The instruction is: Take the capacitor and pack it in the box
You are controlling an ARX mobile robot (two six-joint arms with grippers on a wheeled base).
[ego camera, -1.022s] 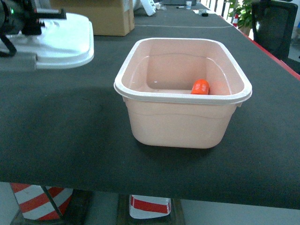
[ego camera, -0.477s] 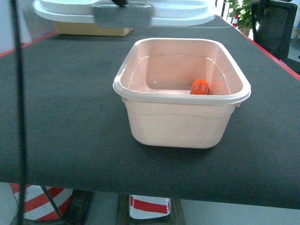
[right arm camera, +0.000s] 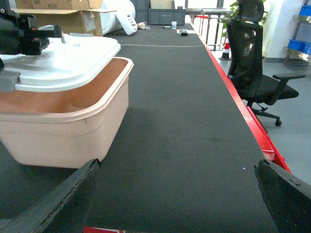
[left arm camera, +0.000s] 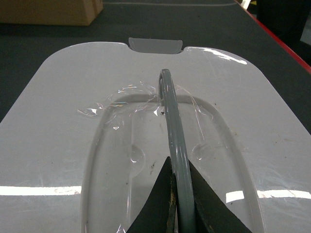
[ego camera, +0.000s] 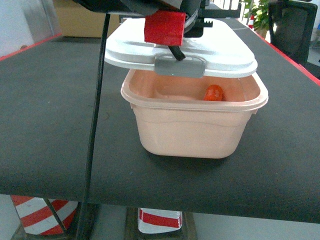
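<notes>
The pale pink box stands mid-table with an orange capacitor lying inside at its right. The white lid hangs tilted over the box's back part, its grey latch facing me. My left gripper is shut on the lid's grey handle; in the head view the arm's red part and the black gripper show above the lid. My right gripper is open above the bare mat to the right of the box, with nothing between its fingers.
A brown cardboard carton sits at the table's back left. A black cable hangs down in front of the head camera. The table's red edge runs along the right, with an office chair beyond it.
The left arm has carried the lid from the far left of the table to just above the box. The box and capacitor have not moved.
</notes>
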